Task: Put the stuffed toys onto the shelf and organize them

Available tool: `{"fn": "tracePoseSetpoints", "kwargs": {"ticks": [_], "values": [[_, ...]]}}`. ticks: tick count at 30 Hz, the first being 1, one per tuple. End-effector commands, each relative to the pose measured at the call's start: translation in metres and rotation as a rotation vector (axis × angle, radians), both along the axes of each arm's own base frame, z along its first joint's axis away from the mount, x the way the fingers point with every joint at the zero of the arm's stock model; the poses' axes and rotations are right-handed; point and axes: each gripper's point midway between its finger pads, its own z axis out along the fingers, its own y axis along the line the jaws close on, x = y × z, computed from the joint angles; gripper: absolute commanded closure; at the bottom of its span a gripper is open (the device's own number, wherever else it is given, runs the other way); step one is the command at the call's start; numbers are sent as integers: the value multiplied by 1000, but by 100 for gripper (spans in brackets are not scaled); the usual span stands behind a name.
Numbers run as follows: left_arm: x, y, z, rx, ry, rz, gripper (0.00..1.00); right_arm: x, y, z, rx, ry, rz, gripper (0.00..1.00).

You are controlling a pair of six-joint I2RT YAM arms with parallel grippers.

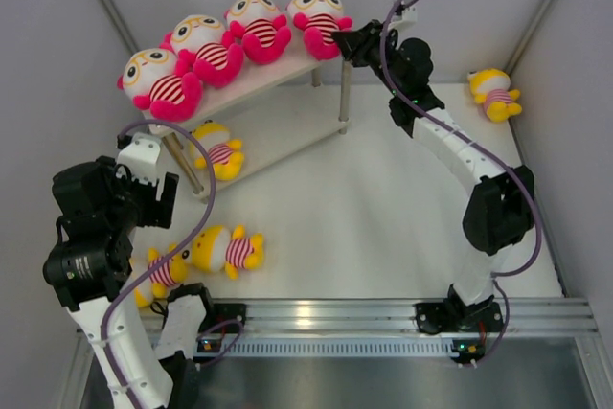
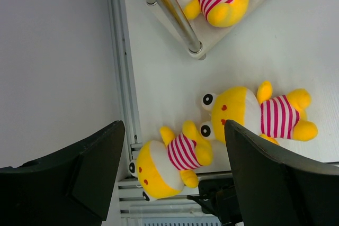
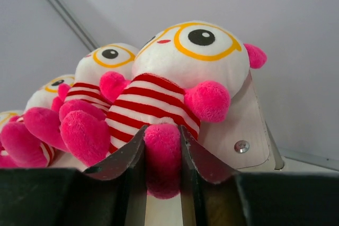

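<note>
Four pink-limbed stuffed toys sit in a row on the top board of the shelf [image 1: 261,78]. My right gripper [image 1: 347,45] is at the shelf's right end, shut on a leg of the rightmost pink toy [image 1: 321,18]. In the right wrist view the fingers [image 3: 124,157] pinch that pink leg [image 3: 163,154] over the board [image 3: 249,125]. One yellow toy [image 1: 218,148] lies on the lower board. Two yellow toys [image 1: 230,249] [image 1: 163,271] lie on the table by my left arm. My left gripper [image 1: 146,200] is open and empty above them [image 2: 174,130], over the nearer toy [image 2: 169,160].
A fourth yellow toy [image 1: 495,93] lies alone at the far right of the table. A metal shelf leg [image 2: 172,11] stands close ahead of the left gripper. An aluminium rail [image 1: 383,313] runs along the near edge. White walls enclose the table.
</note>
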Motion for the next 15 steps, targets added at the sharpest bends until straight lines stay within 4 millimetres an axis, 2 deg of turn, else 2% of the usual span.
{"fn": "tracePoseSetpoints", "kwargs": {"ticks": [1, 2, 3, 4, 5, 6, 7, 9, 10, 15], "values": [[-1, -2, 0, 9, -5, -16, 18, -3, 5, 40, -59, -110, -5, 77], [0, -2, 0, 7, -4, -17, 18, 1, 10, 35, -122, -130, 16, 77], [0, -2, 0, 7, -4, -17, 18, 5, 14, 22, -174, -83, 38, 77], [-1, -2, 0, 8, -5, -17, 18, 7, 9, 51, -176, -133, 40, 78], [0, -2, -1, 7, -1, -21, 18, 18, 18, 34, -215, -116, 89, 79], [0, -3, 0, 7, -4, -24, 18, 24, 17, 26, -238, -81, 99, 79], [0, -3, 1, 6, -7, -23, 18, 35, 16, 31, -247, -100, 84, 79], [-1, -3, 1, 9, -10, -20, 18, 42, 13, 33, -255, -113, 63, 79], [-1, -2, 0, 10, -5, -20, 18, 48, 14, 27, -260, -109, 56, 80], [-1, -2, 0, 10, -4, -21, 18, 53, 20, 30, -253, -150, 76, 78]]}}
